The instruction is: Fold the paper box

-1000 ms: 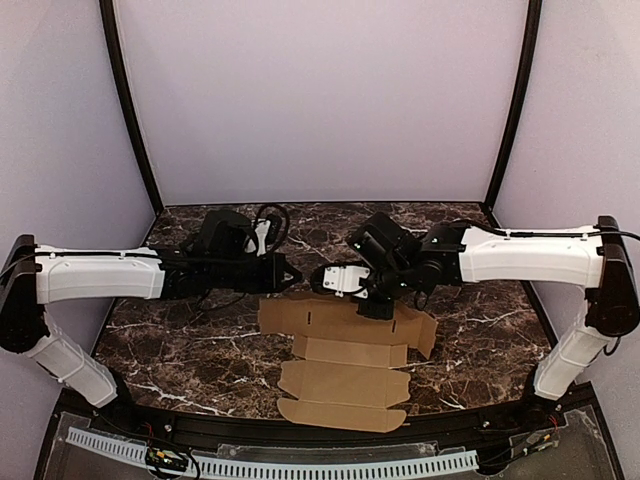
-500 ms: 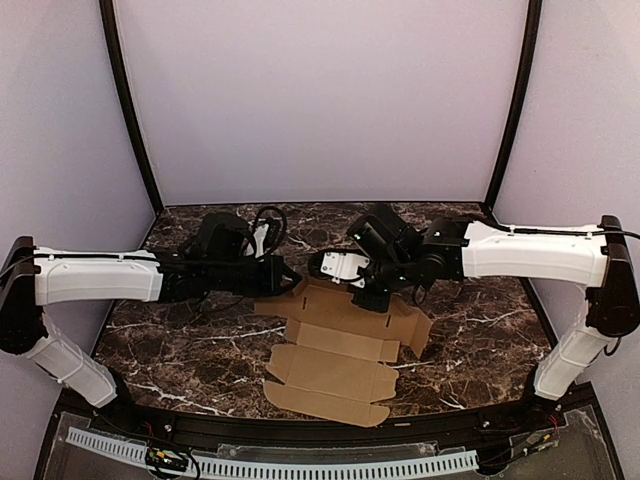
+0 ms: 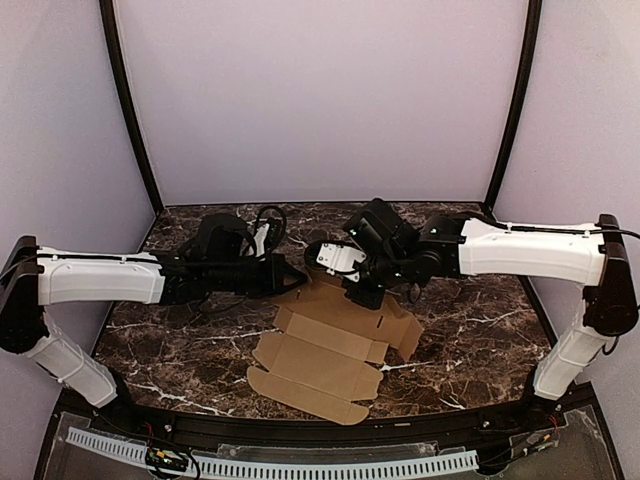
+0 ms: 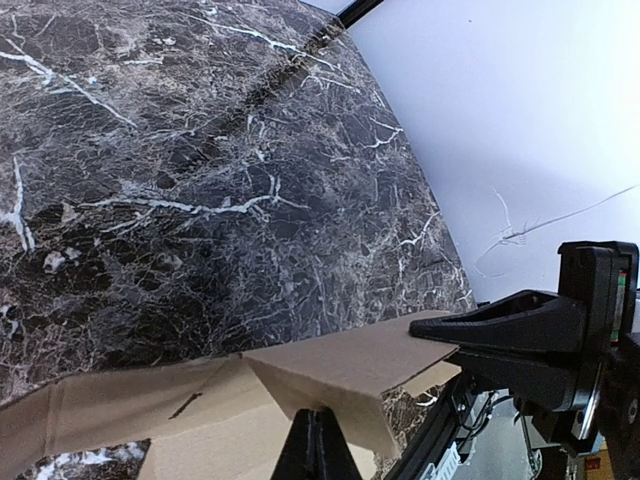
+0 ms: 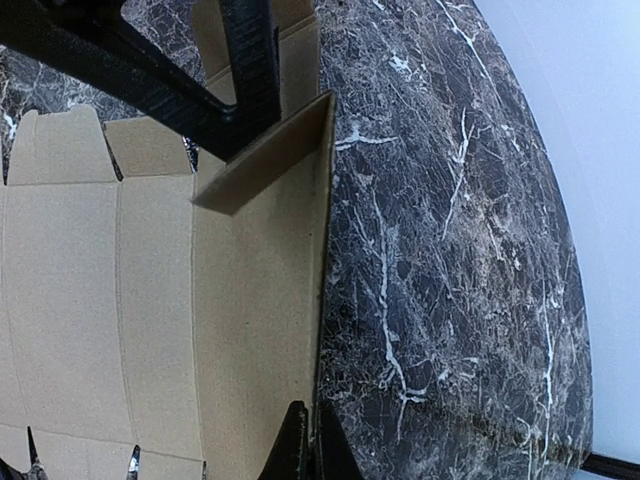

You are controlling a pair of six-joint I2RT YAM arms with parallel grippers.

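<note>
The left gripper [image 3: 292, 277] is pushing against the far-left flap of the flat paper box [image 3: 325, 355], whose long axis is running from 1 to 7 o'clock, while the right gripper [image 3: 362, 293], just at 3 o'clock, is clamping its far edge, bare marble table [image 3: 480, 330] lying around.

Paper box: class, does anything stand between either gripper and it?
Nothing visible does. The left gripper is pushing against the far-left flap and the right gripper is shut directly on the far edge of the paper box.
</note>
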